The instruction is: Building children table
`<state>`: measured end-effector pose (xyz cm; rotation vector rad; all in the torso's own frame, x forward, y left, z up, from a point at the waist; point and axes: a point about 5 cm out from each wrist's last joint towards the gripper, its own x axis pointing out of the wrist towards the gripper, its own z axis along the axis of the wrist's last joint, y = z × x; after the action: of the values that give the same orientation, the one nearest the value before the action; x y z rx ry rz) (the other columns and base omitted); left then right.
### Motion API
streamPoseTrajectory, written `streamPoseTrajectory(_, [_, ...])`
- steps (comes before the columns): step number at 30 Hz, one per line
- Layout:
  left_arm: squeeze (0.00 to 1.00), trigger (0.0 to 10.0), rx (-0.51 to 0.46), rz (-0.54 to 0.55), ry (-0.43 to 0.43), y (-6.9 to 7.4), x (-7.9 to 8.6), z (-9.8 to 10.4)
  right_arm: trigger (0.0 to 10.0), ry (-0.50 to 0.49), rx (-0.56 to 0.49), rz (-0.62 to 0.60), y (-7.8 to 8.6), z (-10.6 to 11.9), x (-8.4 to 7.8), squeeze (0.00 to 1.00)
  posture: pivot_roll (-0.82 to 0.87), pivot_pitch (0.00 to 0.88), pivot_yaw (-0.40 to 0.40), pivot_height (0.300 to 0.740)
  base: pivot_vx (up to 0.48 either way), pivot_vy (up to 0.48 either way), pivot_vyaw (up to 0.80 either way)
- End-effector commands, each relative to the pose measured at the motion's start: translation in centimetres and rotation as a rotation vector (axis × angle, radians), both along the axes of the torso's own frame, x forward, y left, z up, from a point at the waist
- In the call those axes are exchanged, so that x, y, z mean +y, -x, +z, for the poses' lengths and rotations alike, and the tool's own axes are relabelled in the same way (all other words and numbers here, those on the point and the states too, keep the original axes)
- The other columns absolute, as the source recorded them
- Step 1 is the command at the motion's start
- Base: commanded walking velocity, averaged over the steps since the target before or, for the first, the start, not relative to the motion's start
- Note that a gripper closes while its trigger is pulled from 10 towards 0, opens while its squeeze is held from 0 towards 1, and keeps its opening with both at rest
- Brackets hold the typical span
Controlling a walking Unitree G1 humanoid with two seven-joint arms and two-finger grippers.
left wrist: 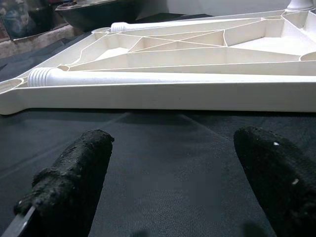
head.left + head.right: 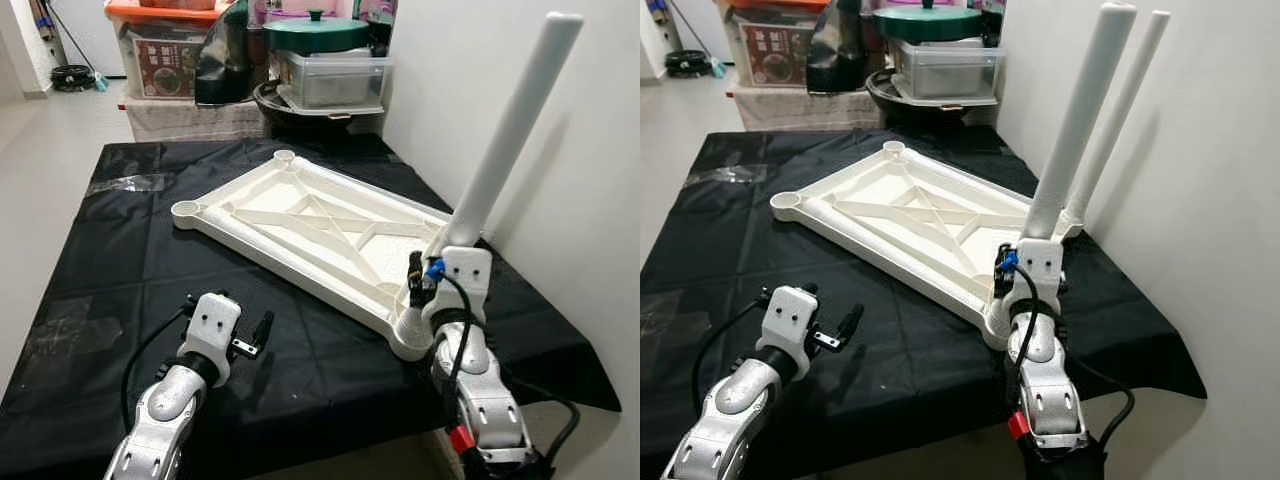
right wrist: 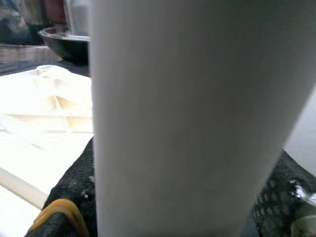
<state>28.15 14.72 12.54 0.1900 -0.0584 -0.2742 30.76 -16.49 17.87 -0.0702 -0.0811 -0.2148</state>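
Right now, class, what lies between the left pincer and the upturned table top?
Only bare black cloth. The left wrist view shows it running from the open left pincer to the table top's near edge.

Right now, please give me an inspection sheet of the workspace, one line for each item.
Surface: black cloth over a low platform.
Job's things: white tabletop lies upside down; one leg stands in its far corner by the wall; two loose legs lie inside it.
Clutter: nothing seen on the cloth.
Grippers: right tool grips a second leg over the near corner socket; left tool open above the cloth.
Cables: black cables along both arms.
Surroundings: white wall on the robot's right; storage boxes behind.
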Motion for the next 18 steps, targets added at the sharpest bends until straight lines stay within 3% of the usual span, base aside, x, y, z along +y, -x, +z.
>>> streamPoseTrajectory(1, [0.00, 10.0, 0.002, -0.013, -0.007, 0.1, -0.2, -0.3, 10.0, -0.018, 0.007, -0.019, 0.2, 0.0, -0.7, 0.00, 0.06, 0.000, -0.080, 0.740, 0.000, 0.000, 0.00])
streamPoseTrajectory(9, [0.00, 10.0, 0.006, -0.024, -0.005, 0.0, -0.4, -0.3, 10.0, -0.003, -0.053, 0.202, 0.3, 2.3, -0.9, 0.00, 0.04, 0.000, -0.069, 0.740, 0.000, 0.000, 0.00])
streamPoseTrajectory(18, [0.00, 10.0, 0.008, -0.043, 0.001, -0.2, -0.9, -0.4, 10.0, 0.078, -0.004, 0.392, -0.5, 3.1, -3.8, 0.00, 0.04, 0.000, -0.068, 0.740, 0.000, 0.000, 0.00])
